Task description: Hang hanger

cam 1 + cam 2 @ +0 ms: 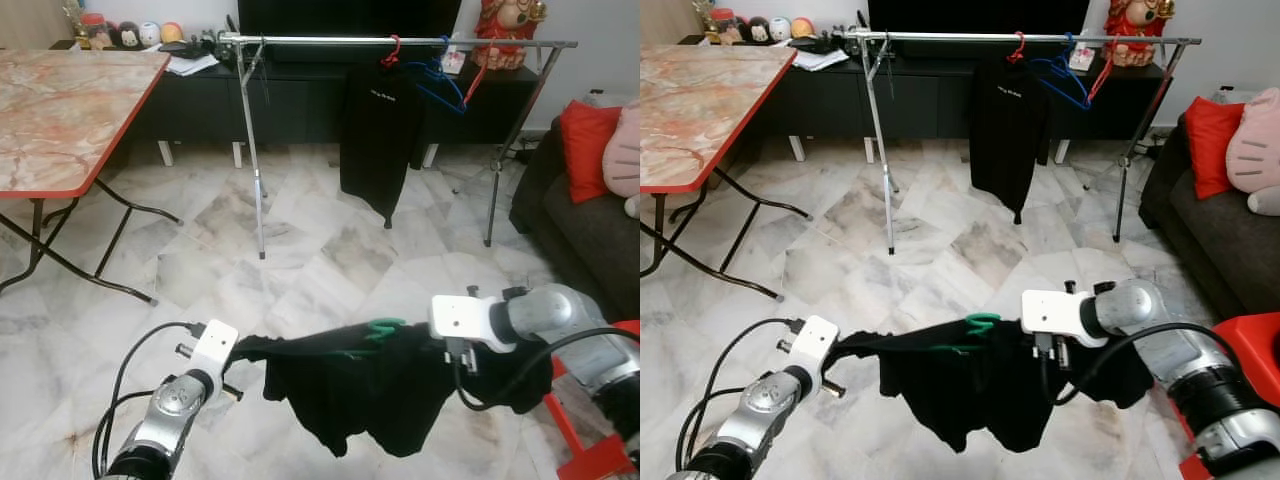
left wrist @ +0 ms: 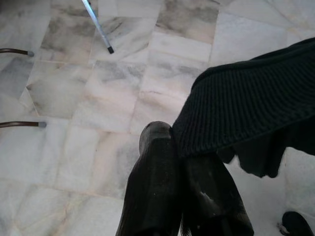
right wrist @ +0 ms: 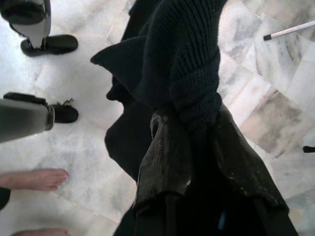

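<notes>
The black sweater (image 1: 370, 385) on its green hanger (image 1: 382, 328) sags between both hands: left hand (image 2: 179, 162) pinches one sleeve end, right hand (image 3: 189, 128) pinches the fabric near the hanger. It's soft and floppy, so better to grab the stiff hanger. The rack (image 1: 400, 41) stands well off at 12 o'clock.

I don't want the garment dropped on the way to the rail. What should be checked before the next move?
1. Left pincer shut on black garment: ok.
2. Right pincer shut on the garment: ok.
3. Green hanger seated in the garment: cannot tell, mostly hidden.
4. Free space on clothes rail: ok.
5. Person's bare feet close by: not ok.
</notes>
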{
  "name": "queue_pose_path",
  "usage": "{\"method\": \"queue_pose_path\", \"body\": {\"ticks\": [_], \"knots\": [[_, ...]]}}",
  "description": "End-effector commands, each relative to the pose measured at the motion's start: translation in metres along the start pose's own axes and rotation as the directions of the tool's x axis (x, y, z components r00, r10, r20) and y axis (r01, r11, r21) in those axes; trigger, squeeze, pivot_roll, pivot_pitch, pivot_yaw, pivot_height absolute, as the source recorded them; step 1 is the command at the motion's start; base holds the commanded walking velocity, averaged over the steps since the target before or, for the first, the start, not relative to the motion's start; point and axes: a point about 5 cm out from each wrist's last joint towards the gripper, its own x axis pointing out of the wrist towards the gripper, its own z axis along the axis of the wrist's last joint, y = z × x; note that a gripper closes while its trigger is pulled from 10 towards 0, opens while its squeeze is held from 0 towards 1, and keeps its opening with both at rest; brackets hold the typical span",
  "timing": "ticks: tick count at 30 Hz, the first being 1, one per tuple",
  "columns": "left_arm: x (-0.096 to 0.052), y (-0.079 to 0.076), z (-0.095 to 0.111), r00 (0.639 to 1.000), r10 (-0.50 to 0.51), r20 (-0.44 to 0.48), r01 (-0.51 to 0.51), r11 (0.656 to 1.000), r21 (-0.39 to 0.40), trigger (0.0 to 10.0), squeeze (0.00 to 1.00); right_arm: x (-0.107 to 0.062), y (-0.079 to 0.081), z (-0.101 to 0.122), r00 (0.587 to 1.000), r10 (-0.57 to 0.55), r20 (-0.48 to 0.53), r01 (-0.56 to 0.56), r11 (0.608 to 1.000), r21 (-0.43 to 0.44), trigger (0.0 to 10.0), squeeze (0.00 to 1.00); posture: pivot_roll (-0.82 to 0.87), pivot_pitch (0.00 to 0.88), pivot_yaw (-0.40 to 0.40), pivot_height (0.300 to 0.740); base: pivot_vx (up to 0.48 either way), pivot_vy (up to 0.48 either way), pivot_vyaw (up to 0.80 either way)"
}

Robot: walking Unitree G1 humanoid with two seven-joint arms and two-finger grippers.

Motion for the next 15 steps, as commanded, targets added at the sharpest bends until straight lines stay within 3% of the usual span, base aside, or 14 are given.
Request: {"method": "queue_pose_path", "body": {"ticks": [1,10,15], "knots": [[-0.001,0.003,0.0,1.0,-0.003,-0.016,0.004,1.0,0.007,10.0,0.0,-0.005,-0.009,0.004,0.998,-0.058,0.034,0.057,0.998,0.035,10.0,0.0,-0.05,0.026,-0.054,0.74,0.0,0.0,0.0],[-0.002,-0.006,-0.004,0.998,-0.049,-0.034,0.05,0.998,0.031,10.0,0.0,-0.001,-0.004,0.02,0.982,-0.016,0.188,-0.003,0.995,0.098,10.0,0.0,-0.06,0.03,-0.055,0.74,0.0,0.0,0.0],[-0.002,-0.006,-0.004,0.998,-0.051,-0.033,0.052,0.998,0.03,10.0,0.0,0.0,-0.004,0.014,0.992,-0.025,0.123,0.017,0.998,0.065,10.0,0.0,-0.06,0.032,-0.058,0.74,0.0,0.0,0.0]]}}
